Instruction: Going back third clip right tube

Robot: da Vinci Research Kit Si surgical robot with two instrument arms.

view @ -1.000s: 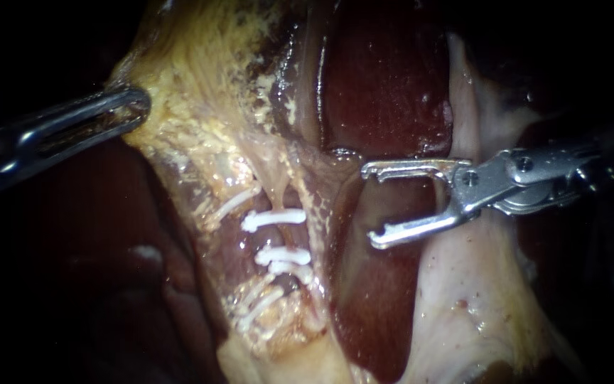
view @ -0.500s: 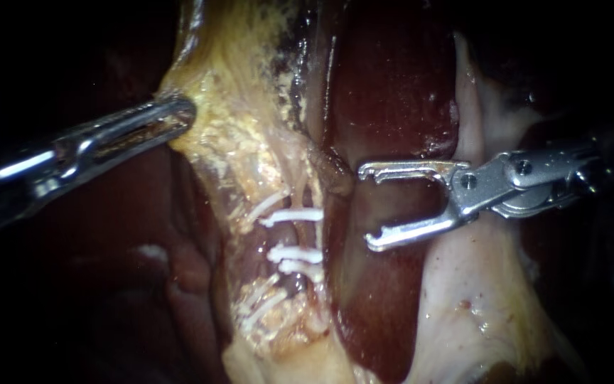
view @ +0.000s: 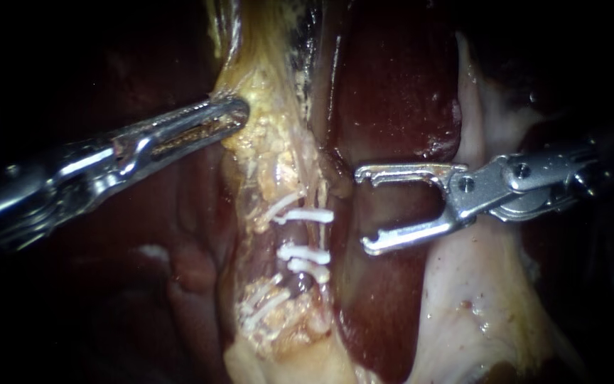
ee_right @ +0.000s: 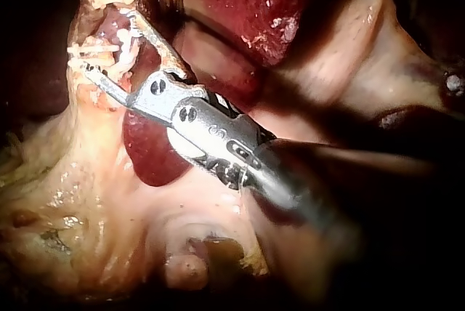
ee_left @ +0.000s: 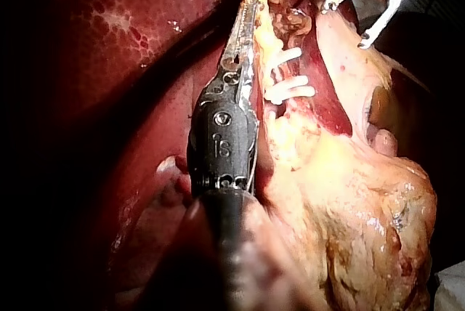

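Firstly, right instrument (view: 364, 210): jaws wide apart and empty, just beside the right tube (view: 319, 235), over the dark liver (view: 392, 85). We judge the step in hand to be its withdrawal. We draw it back along its own shaft with the jaws apart, so that the hooked tips catch neither clip nor tissue.

Next, left instrument (view: 232, 114): jaws clamped on yellow fatty tissue (view: 271, 142) above the clips. We are carrying that tissue to the right; slack or a tug could disturb the clips.

Then, right tube: pale, crossed by three white clips (view: 305, 252), near the right jaws but apart from them.

Also, further clips (view: 261, 306): on the far side of the tube.

Last, pale tissue fold (view: 463, 299): beneath the right shaft; we stay clear of it.
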